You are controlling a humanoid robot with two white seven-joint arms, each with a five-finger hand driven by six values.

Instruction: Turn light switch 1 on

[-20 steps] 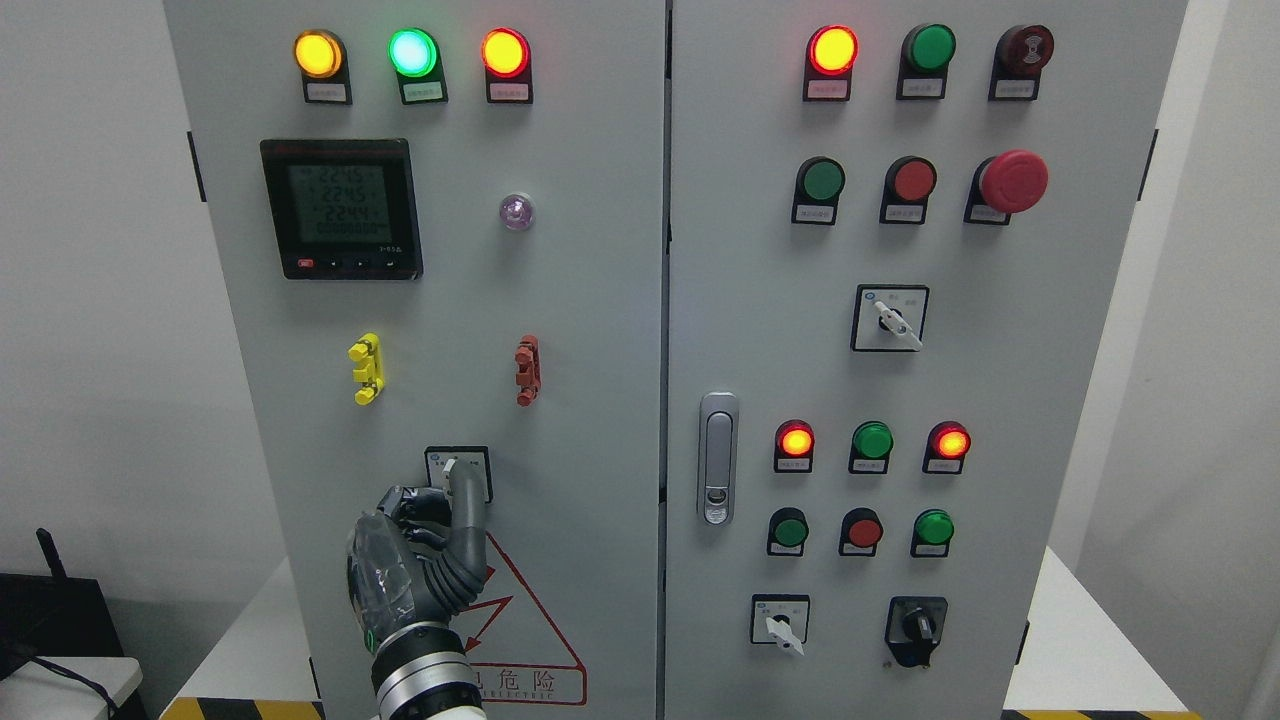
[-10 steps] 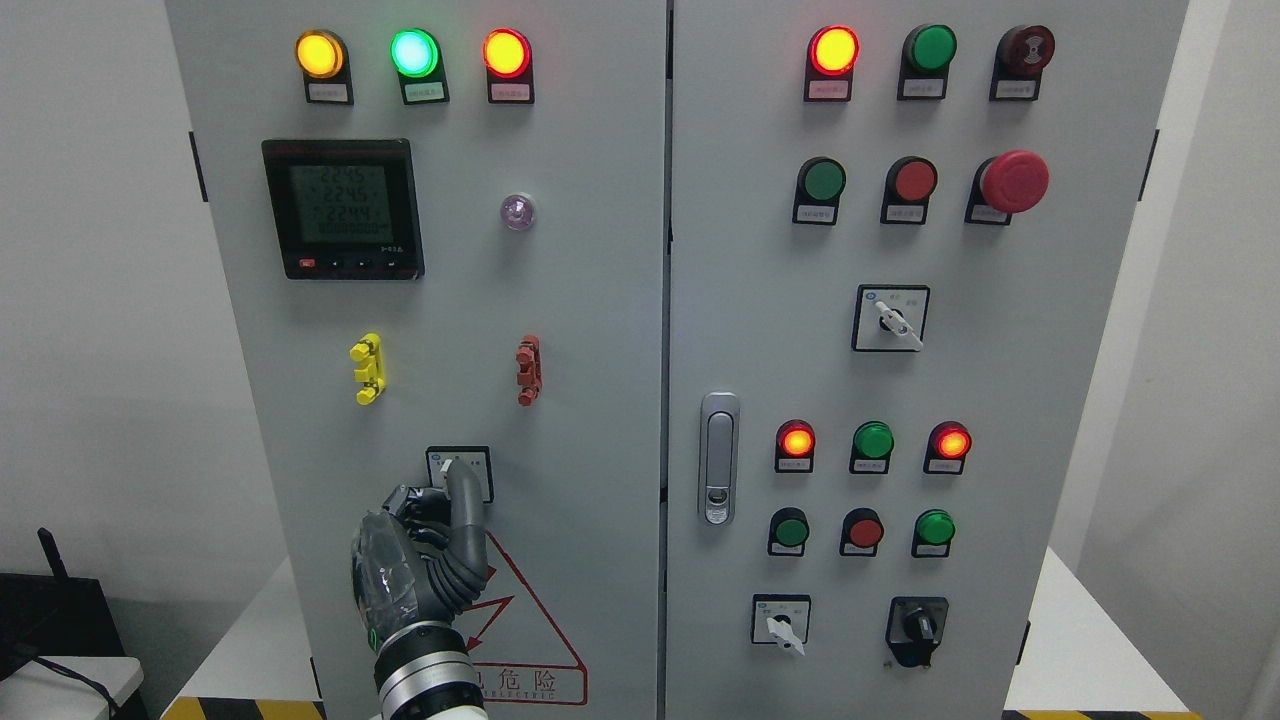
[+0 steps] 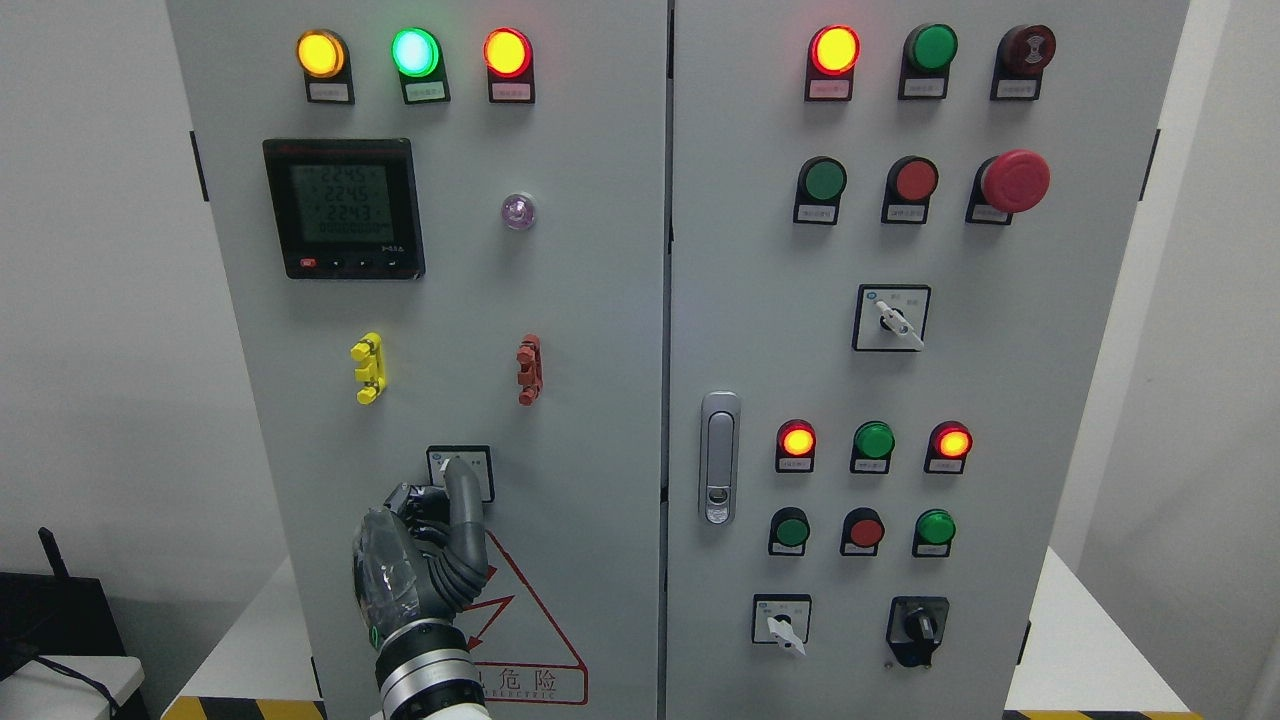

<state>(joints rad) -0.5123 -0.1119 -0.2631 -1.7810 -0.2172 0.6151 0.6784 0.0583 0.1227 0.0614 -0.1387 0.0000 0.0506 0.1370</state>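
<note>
Head view: left hand [image 3: 425, 560] enters from the bottom edge left of centre, raised against the left cabinet door [image 3: 590, 330]. One finger is extended upward, its tip on the rotary switch [image 3: 459, 471] low on that door; the other fingers are curled in at the palm, holding nothing. Switch sits in a small black-framed square plate, below the yellow clip [image 3: 367, 368] and red clip [image 3: 528, 370] and just above the red warning triangle [image 3: 520, 640]. Only a sliver of the white lever shows left of the fingertip, tilted up and to the left; its full long axis is covered by the finger, cannot tell more. Bare grey panel lies right of the switch up to the door seam, and left of it to the cabinet's edge. Meter [image 3: 344, 208] well above. Door handle [image 3: 719, 457] on the right door, well apart from the hand. Right arm not seen
</note>
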